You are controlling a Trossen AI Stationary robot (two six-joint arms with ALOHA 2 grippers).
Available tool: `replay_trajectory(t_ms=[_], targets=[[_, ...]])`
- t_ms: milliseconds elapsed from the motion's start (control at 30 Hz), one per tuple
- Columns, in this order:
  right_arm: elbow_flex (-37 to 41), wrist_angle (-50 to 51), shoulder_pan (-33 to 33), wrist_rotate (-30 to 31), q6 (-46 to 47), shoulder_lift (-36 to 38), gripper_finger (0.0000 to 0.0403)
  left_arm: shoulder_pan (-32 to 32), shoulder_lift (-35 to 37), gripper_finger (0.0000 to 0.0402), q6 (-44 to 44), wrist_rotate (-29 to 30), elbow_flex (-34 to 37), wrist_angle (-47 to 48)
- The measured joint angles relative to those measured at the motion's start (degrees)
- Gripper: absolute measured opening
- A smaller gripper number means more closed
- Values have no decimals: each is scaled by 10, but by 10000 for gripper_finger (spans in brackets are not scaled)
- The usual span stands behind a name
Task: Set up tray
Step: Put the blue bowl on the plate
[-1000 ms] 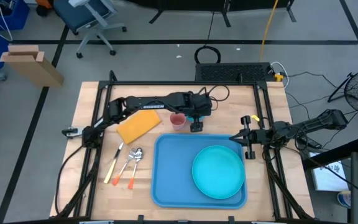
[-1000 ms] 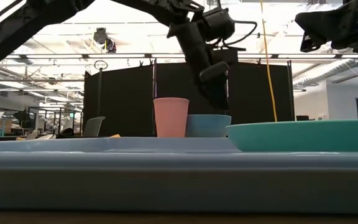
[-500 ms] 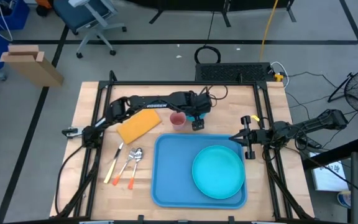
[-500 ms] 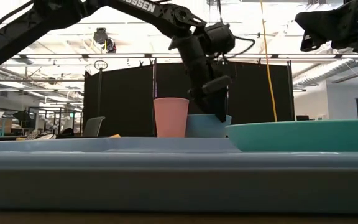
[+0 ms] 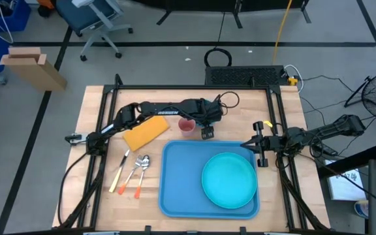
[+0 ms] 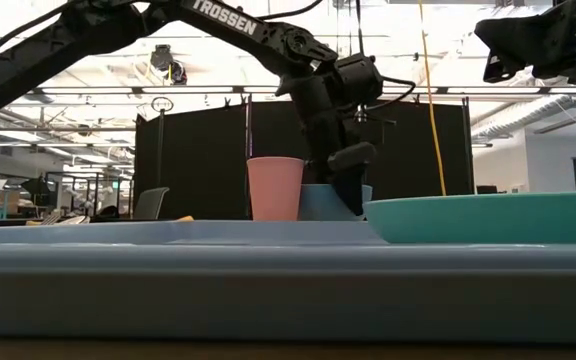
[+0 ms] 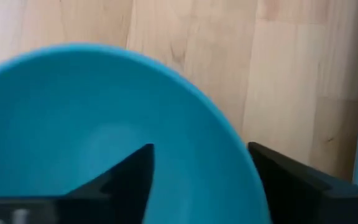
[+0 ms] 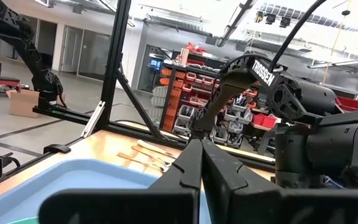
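The wooden table [image 5: 96,111] is the biggest thing here. On it lies the tray [image 5: 178,179], big, flat and blue, on the side near the right arm. A round turquoise plate [image 5: 230,180] sits in the tray. The left arm reaches across the back of the table, and the left gripper [image 5: 207,132] hangs just behind the tray's back edge. Its fingers [image 7: 126,180] are spread wide, one inside a small blue bowl [image 7: 98,124] and one outside, with the rim between them. They do not squeeze the rim yet. A pink cup [image 5: 187,126] stands right beside the bowl. A yellow cloth [image 5: 145,131] lies under the left arm. Next to the tray are a knife, a fork and a spoon with orange and yellow handles. The right gripper [image 5: 261,145] waits above the tray's back corner, its fingers pressed together, holding nothing.
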State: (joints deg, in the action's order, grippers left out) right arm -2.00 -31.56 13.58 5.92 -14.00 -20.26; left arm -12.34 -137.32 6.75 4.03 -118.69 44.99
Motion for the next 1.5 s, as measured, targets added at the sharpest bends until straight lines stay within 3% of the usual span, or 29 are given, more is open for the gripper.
replay_trajectory(t_ms=[267,333,533,633,800,900,1100,1333,1500], targets=[[0,-2,0,0,-2,0,0,0,0,46,32,-10,0,-34],[0,-2,0,0,-2,0,0,0,0,15,54,-22,0,-40],[0,-4,0,0,-9,0,0,5,3,8,85,-16,0,-28],[0,-3,0,0,-16,0,0,11,10,8,100,13,-12,-1],[0,-5,0,0,-17,0,0,25,25,8,129,48,-87,78],[0,-4,0,0,-21,0,0,31,48,8,149,14,-127,114],[0,-4,0,0,-20,6,0,39,156,8,147,-53,-123,116],[0,-4,0,0,16,8,0,76,305,7,166,-50,-26,107],[0,-3,0,0,28,8,0,97,450,7,153,-54,145,36]])
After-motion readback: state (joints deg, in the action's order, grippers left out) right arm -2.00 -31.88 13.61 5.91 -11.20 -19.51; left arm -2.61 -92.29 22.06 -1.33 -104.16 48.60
